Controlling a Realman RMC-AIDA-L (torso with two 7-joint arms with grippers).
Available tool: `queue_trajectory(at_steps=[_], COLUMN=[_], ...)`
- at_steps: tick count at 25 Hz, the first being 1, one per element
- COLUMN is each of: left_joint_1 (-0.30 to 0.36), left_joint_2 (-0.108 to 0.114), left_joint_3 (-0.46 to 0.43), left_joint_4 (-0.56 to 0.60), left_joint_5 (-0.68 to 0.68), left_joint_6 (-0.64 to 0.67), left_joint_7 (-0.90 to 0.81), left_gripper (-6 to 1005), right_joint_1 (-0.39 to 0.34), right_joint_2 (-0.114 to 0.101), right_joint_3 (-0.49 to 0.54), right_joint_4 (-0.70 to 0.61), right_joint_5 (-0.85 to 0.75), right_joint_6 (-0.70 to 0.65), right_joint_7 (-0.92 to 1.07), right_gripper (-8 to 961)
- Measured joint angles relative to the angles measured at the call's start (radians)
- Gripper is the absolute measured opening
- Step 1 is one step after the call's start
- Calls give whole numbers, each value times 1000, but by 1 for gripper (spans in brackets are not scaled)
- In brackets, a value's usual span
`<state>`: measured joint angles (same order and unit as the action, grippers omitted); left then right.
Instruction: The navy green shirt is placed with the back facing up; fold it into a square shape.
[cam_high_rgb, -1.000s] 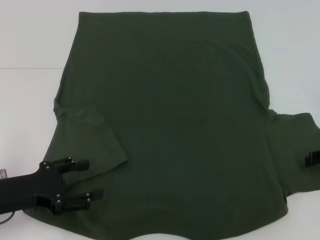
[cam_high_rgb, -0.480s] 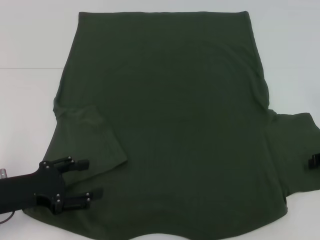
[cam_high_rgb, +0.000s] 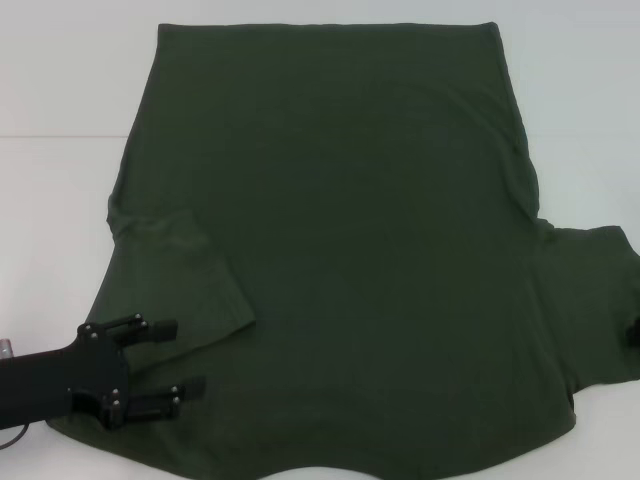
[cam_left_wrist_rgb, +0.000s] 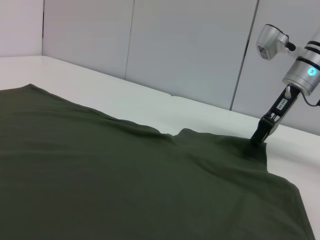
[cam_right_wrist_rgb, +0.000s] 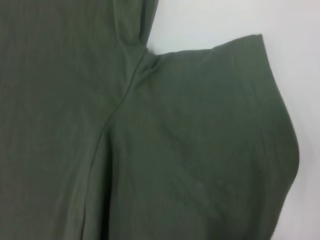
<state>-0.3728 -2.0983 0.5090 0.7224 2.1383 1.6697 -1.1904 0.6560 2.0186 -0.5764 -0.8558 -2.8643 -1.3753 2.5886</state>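
No lettering shows anywhere on the navy green shirt (cam_high_rgb: 360, 260), plain soft olive cotton spread flat over the white surface (cam_high_rgb: 60, 90), hem at the far side. Nearest, at eight o'clock, the left hand (cam_high_rgb: 185, 356) hovers released over the folded-in sleeve, its black fingers parted. At three o'clock the right hand (cam_left_wrist_rgb: 258, 139) meets the other sleeve's edge; its grip cannot be told.
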Motion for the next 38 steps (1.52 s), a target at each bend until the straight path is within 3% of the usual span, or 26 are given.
queue_trajectory(at_steps=[12,20,38], left_joint_1=[2,-2,5], left_joint_2=[0,0,3], left_joint_3=[-3,-3,-4], left_joint_4=[0,0,3], left_joint_5=[-7,-8,-8], left_joint_6=[-1,-2,-2], left_joint_7=[-1,-6,-9], left_gripper=[832,832,831], right_joint_1=[0,-6,-69], right_joint_2=[-2,0,-10], right_joint_3=[-20,-4,11], right_joint_4=[-12,-49,-207], right_joint_5=[6,20,302], right_joint_6=[4,7,-13], right_joint_7=[-15,-29,-38], right_gripper=[47,32,32])
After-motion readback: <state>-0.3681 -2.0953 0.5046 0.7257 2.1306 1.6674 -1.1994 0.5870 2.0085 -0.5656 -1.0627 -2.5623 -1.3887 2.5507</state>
